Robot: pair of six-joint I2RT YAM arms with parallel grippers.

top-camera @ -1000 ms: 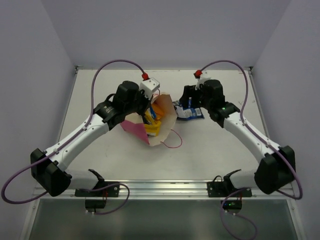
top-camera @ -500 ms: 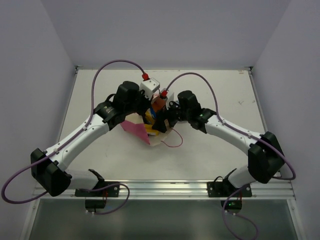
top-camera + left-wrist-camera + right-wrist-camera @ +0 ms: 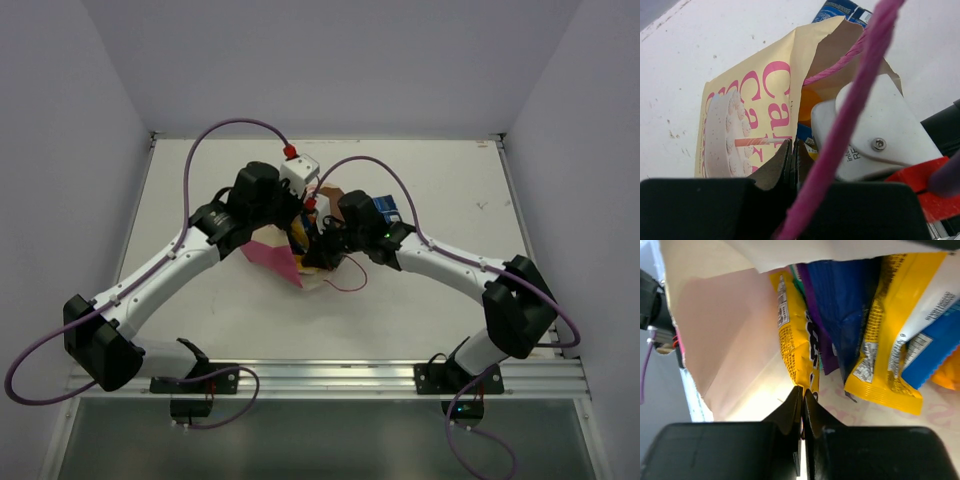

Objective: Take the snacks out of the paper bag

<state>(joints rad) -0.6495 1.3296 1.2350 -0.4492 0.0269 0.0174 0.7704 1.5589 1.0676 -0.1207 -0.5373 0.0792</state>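
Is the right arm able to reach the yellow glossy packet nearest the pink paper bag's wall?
Likely yes: the right pincer is inside the pink paper bag, shut on a corner of that yellow glossy packet.

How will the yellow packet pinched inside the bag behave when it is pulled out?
Probably floppy: the yellow packet is thin, creased film, gripped only at its edge by the right gripper. Its glossy skin may slip. It looks light for its size.

Pale lavender walls (image 3: 340, 60) box in a scuffed white table (image 3: 440, 300), its near edge seemingly a metal rail (image 3: 330, 372).
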